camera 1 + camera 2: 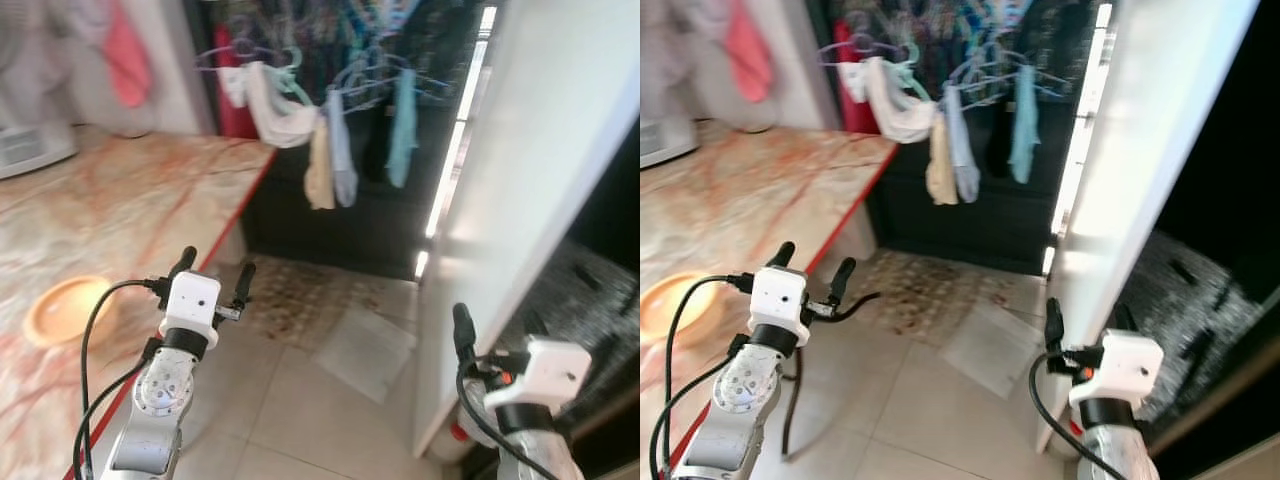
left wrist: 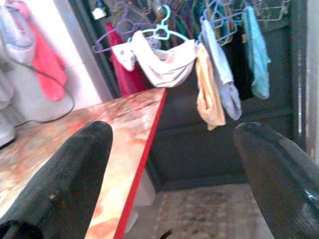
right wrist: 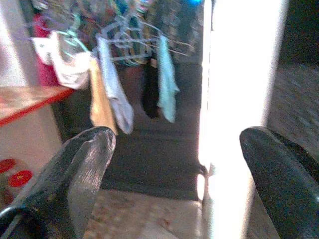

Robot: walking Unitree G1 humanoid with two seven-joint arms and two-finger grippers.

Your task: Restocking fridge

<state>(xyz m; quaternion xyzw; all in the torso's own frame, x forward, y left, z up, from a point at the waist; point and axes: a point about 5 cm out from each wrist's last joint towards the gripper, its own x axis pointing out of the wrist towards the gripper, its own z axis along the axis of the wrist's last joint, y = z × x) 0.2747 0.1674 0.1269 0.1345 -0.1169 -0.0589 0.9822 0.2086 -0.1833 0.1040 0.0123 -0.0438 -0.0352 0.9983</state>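
Observation:
A tall white door panel (image 1: 530,150) stands on the right, edge toward me, and the space behind it (image 1: 600,290) is dark. My right gripper (image 1: 1085,325) is raised just in front of the panel's lower edge. It is open and holds nothing, and its fingers (image 3: 79,169) frame the bright panel (image 3: 234,99) in the right wrist view. Over the red front edge of a marble counter (image 1: 120,200), my left gripper (image 1: 215,268) is also open and holds nothing. Its fingers (image 2: 70,169) point along that edge toward the hanging clothes.
A round orange bowl (image 1: 65,308) lies on the counter near my left arm, and a white appliance (image 1: 30,145) sits at the far left. Clothes on hangers (image 1: 320,140) hang at the back over a dark wall. A pale mat (image 1: 365,350) lies on the tiled floor.

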